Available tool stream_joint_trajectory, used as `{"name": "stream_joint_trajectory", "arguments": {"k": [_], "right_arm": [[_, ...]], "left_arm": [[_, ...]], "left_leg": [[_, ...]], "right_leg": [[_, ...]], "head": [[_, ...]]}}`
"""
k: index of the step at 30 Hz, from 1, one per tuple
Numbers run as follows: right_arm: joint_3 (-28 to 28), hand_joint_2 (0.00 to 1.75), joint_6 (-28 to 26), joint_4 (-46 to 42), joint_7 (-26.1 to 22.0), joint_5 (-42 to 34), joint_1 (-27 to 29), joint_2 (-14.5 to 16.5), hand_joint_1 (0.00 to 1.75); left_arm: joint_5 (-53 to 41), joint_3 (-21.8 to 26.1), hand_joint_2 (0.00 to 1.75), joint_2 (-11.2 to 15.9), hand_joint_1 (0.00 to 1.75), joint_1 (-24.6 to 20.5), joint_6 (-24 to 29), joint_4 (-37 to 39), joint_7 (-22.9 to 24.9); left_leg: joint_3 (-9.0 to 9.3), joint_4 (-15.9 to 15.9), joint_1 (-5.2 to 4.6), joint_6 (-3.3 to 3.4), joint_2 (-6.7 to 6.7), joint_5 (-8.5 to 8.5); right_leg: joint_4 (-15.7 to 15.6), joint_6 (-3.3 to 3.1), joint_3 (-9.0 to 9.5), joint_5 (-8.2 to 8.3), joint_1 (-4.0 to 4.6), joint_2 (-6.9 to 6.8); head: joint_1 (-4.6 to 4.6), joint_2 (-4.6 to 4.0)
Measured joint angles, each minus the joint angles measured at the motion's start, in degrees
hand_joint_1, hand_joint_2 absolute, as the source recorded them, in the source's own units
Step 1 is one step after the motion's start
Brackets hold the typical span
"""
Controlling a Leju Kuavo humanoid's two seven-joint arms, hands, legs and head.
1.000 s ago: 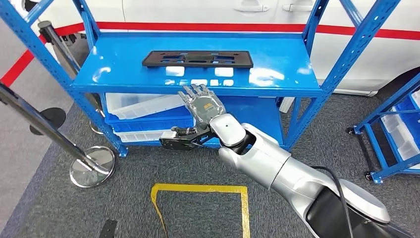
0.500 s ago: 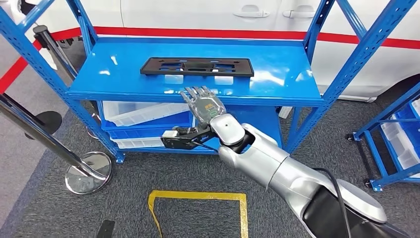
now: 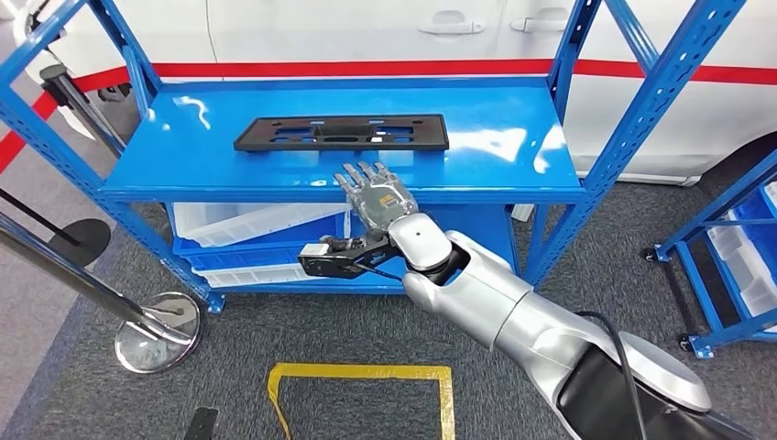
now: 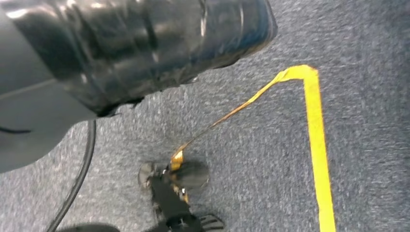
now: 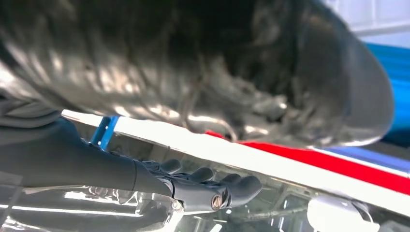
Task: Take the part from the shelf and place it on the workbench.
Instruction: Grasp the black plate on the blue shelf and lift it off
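Note:
A flat black plastic part [image 3: 341, 133] with cut-outs lies lengthwise on the top level of the blue shelf [image 3: 513, 179]. My right hand [image 3: 376, 197] is raised in front of the shelf's front edge, palm side down, fingers stretched out and apart, holding nothing. Its fingertips reach the shelf lip, a short way short of the part. The thumb sticks out to the left below the shelf level. In the right wrist view the dark fingers [image 5: 212, 186] stretch out flat, empty.
White bins [image 3: 257, 220] sit on the lower shelf levels. A chrome stanchion [image 3: 151, 321] with a round base stands at the left. Yellow tape [image 3: 366, 376] marks a square on the grey carpet. Another blue rack [image 3: 733, 266] is at the right. A white car is behind.
The camera has shifted, so the shelf sits lower and more to the left in the picture. My right hand has stayed open by the shelf's front edge, its fingertips now at the lip.

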Motion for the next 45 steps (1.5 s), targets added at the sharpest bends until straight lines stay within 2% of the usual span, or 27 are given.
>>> {"name": "stream_joint_trajectory", "arguments": {"k": [2, 3, 4, 5, 7, 8, 10, 12, 14, 17, 19, 20, 22, 23, 25, 29, 30, 32, 33, 34, 35, 36, 37, 39, 40, 43, 45], "right_arm": [[-0.01, 0.0, -0.03, 0.09, -0.03, -0.07, 0.04, 0.08, 0.0], [-0.01, 0.0, -0.05, 0.15, -0.06, -0.09, 0.12, 0.1, 0.0], [-0.01, 0.0, -0.09, 0.2, -0.11, -0.09, 0.18, 0.11, 0.0], [-0.01, 0.0, -0.15, 0.22, -0.21, -0.09, 0.2, 0.15, 0.0], [-0.01, 0.0, -0.35, 0.23, -0.43, -0.09, 0.14, 0.28, 0.0], [-0.01, 0.0, -0.46, 0.24, -0.53, -0.09, 0.07, 0.38, 0.0], [-0.01, 0.0, -0.68, 0.27, -0.77, -0.09, -0.05, 0.49, 0.0], [-0.02, 0.0, -0.84, 0.28, -1.02, -0.09, -0.12, 0.63, 0.0], [-0.07, 0.0, -0.97, 0.28, -1.15, -0.09, -0.26, 0.76, 0.0], [-0.09, 0.0, -1.08, 0.32, -1.3, -0.09, -0.41, 0.87, 0.0], [-0.09, 0.0, -1.09, 0.44, -1.46, -0.09, -0.23, 0.91, 0.0], [-0.09, 0.0, -1.1, 0.5, -1.55, -0.09, -0.16, 0.93, 0.0], [-0.09, 0.0, -1.15, 0.56, -1.7, -0.08, -0.13, 1.04, 0.0], [-0.09, 0.0, -1.19, 0.57, -1.77, -0.07, -0.16, 1.2, 0.0], [-0.09, 0.0, -1.23, 0.61, -1.88, -0.04, -0.17, 1.54, 0.0], [-0.09, 0.0, -1.36, 0.66, -2.03, 0.08, -0.24, 1.95, 0.0], [-0.09, 0.0, -1.45, 0.67, -2.12, 0.13, -0.3, 2.1, 0.0], [-0.09, 0.0, -1.65, 0.72, -2.31, 0.19, -0.29, 2.45, 0.0], [-0.09, 0.0, -1.72, 0.76, -2.38, 0.2, -0.21, 2.58, 0.0], [-0.09, 0.0, -1.76, 0.81, -2.4, 0.2, -0.11, 2.68, 0.0], [-0.09, 0.0, -1.78, 0.86, -2.42, 0.2, -0.03, 2.74, 0.0], [-0.1, 0.0, -1.83, 0.91, -2.42, 0.2, 0.01, 2.79, 0.0], [-0.1, 0.0, -2.01, 0.94, -2.42, 0.2, 0.0, 2.89, 0.0], [-0.1, 0.0, -2.67, 0.97, -2.44, 0.18, -0.12, 3.12, 0.0], [-0.1, 0.0, -3.12, 0.98, -2.46, 0.17, -0.19, 3.23, 0.0], [-0.11, 0.0, -3.85, 0.96, -2.61, 0.15, -0.21, 3.38, 0.0], [-0.11, 0.0, -4.01, 0.92, -2.78, 0.15, -0.31, 3.44, 0.0]], "left_arm": [[-0.09, 0.0, 0.0, 0.02, 0.0, 0.07, 0.0, 0.01, 0.01], [-0.11, -0.01, 0.0, 0.01, 0.0, 0.16, -0.01, 0.01, 0.02], [-0.14, -0.01, 0.0, 0.0, 0.0, 0.24, -0.01, 0.01, 0.04], [-0.16, -0.02, 0.0, -0.01, 0.0, 0.29, -0.01, 0.01, 0.06], [-0.22, -0.03, 0.0, -0.01, 0.0, 0.26, 0.01, 0.02, 0.09], [-0.23, -0.04, 0.0, -0.01, 0.0, 0.19, 0.01, 0.03, 0.1], [-0.26, -0.14, 0.0, -0.03, 0.0, 0.04, 0.02, 0.04, 0.13], [-0.27, -0.28, 0.0, -0.05, 0.0, 0.04, 0.03, 0.04, 0.16], [-0.27, -0.38, 0.0, -0.11, 0.0, 0.09, 0.05, 0.04, 0.18], [-0.28, -0.6, 0.0, -0.22, 0.0, -0.07, 0.05, 0.04, 0.18], [-0.28, -0.84, 0.0, -0.24, 0.0, -0.04, 0.04, 0.04, 0.18], [-0.28, -0.91, 0.0, -0.26, 0.0, 0.01, 0.04, 0.04, 0.18], [-0.28, -0.94, 0.0, -0.33, 0.0, 0.05, 0.04, 0.04, 0.18], [-0.28, -0.96, 0.0, -0.37, 0.0, 0.01, 0.03, 0.04, 0.19], [-0.28, -1.01, 0.0, -0.4, 0.0, -0.03, 0.03, 0.04, 0.19], [-0.3, -1.07, 0.0, -0.54, 0.0, -0.05, -0.01, 0.04, 0.18], [-0.31, -1.08, 0.0, -0.57, 0.0, -0.1, -0.02, 0.04, 0.17], [-0.32, -1.09, 0.0, -0.58, 0.0, -0.13, -0.04, 0.04, 0.16], [-0.32, -1.09, 0.0, -0.59, 0.0, -0.06, -0.04, 0.04, 0.17], [-0.32, -1.09, 0.0, -0.59, 0.0, 0.09, -0.05, 0.04, 0.17], [-0.32, -1.1, 0.0, -0.59, 0.0, 0.22, -0.05, 0.04, 0.18], [-0.32, -1.1, 0.0, -0.59, 0.0, 0.31, -0.06, 0.04, 0.18], [-0.32, -1.11, 0.0, -0.59, 0.0, 0.35, -0.07, 0.04, 0.18], [-0.32, -1.11, 0.0, -0.58, 0.0, 0.29, -0.12, 0.04, 0.17], [-0.33, -1.12, 0.0, -0.58, 0.0, 0.18, -0.15, 0.04, 0.17], [-0.34, -1.14, 0.0, -0.63, 0.0, 0.18, -0.26, 0.04, 0.13], [-0.35, -1.14, 0.0, -0.69, 0.0, 0.36, -0.33, 0.04, 0.07]], "left_leg": [[-4.3, 7.56, -0.07, -0.07, -0.02, -2.38], [-5.97, 9.88, -0.07, -0.05, -0.02, -2.51], [-6.72, 10.14, -0.08, 0.05, -0.02, -1.53], [-6.34, 8.18, -0.11, 0.21, -0.01, 0.45], [-3.51, 0.8, -0.3, 0.7, -0.03, 4.99], [-2.14, -2.42, -0.47, 0.95, -0.04, 6.09], [-0.97, -5.05, -0.83, 1.29, -0.1, 6.13], [-0.68, -5.54, -0.74, 1.63, -0.1, 5.98], [0.07, -6.13, -0.5, 2.06, -0.07, 5.9], [0.9, -6.39, -0.55, 2.71, -0.07, 5.43], [1.31, -6.29, -0.6, 2.88, -0.1, 4.97], [1.58, -6.21, -0.6, 2.86, -0.13, 4.68], [2.12, -5.98, -0.61, 2.65, -0.21, 4.0], [2.22, -5.77, -0.68, 2.44, -0.23, 3.66], [2.13, -5.67, -0.81, 1.9, -0.25, 3.32], [2.04, -4.9, -0.67, 1.04, -0.12, 2.28], [1.12, -2.73, -0.6, 0.86, -0.08, 1.23], [-2.79, 4.76, -0.5, 0.46, -0.04, -1.38], [-4.93, 8.16, -0.48, 0.28, -0.03, -2.11], [-6.41, 9.84, -0.48, 0.17, -0.03, -1.76], [-6.94, 9.54, -0.48, 0.15, -0.03, -0.48], [-6.32, 6.92, -0.49, 0.23, -0.03, 1.87], [-4.91, 2.78, -0.5, 0.4, -0.03, 4.73], [-2.0, -4.25, -0.74, 0.9, -0.03, 7.91], [-1.25, -5.96, -0.95, 1.21, -0.03, 8.11], [-0.24, -7.29, -1.14, 2.27, -0.07, 7.04], [0.95, -7.74, -0.87, 2.89, -0.09, 6.56]], "right_leg": [[-0.01, -0.45, 0.43, -0.37, 0.23, -0.03], [0.0, -0.58, 0.65, -0.57, 0.36, -0.01], [0.0, -0.64, 0.91, -0.78, 0.49, 0.03], [0.01, -0.64, 1.23, -1.0, 0.57, 0.09], [0.03, -0.44, 1.87, -1.55, 0.75, 0.2], [0.09, -0.23, 2.01, -1.78, 0.85, 0.26], [0.02, 0.31, 2.02, -2.01, 0.96, 0.3], [-0.16, 0.88, 2.09, -2.23, 0.97, 0.23], [1.42, 1.52, 1.59, -3.32, 1.0, 0.08], [10.48, 2.11, -3.25, -6.69, 0.79, -0.04], [13.92, 2.14, -5.98, -6.36, 0.73, -0.05], [12.69, 2.06, -5.9, -4.72, 0.73, -0.05], [6.5, 1.67, -3.58, -0.72, 0.76, -0.05], [3.4, 1.43, -2.21, 0.42, 0.86, -0.04], [0.71, 0.88, -0.97, 0.43, 1.07, 0.04], [-0.76, -0.16, 0.23, 0.15, 0.99, 0.14], [-1.29, -0.43, 0.85, 0.16, 0.84, 0.08], [-1.85, -0.88, 1.8, -0.12, 0.78, -0.05], [-1.87, -1.03, 2.14, -0.38, 0.83, -0.07], [-1.86, -1.13, 2.55, -0.71, 0.91, -0.05], [-1.84, -1.16, 2.98, -1.04, 0.99, -0.01], [-1.83, -1.15, 3.53, -1.43, 1.07, 0.04], [-1.83, -1.09, 4.1, -1.86, 1.13, 0.08], [-1.77, -0.78, 4.77, -2.59, 1.24, 0.17], [-1.79, -0.5, 4.79, -2.81, 1.26, 0.23], [-1.04, 0.38, 4.78, -3.1, 1.38, 0.24], [2.08, 0.96, 3.88, -4.08, 1.4, 0.07]], "head": [[-0.11, 0.0], [-0.1, 0.0], [-0.1, 0.0], [-0.1, 0.0], [-0.09, 0.0], [-0.08, 0.0], [-0.05, 0.0], [-0.03, 0.0], [0.05, 0.0], [0.12, 0.0], [0.12, 0.0], [0.12, 0.0], [0.12, 0.0], [0.12, 0.0], [0.05, 0.0], [-0.1, 0.0], [-0.19, 0.0], [-0.42, 0.0], [-0.44, 0.0], [-0.47, 0.0], [-0.46, 0.0], [-0.45, 0.0], [-0.45, 0.0], [-0.43, 0.0], [-0.42, 0.0], [-0.37, 0.0], [-0.26, 0.0]]}}
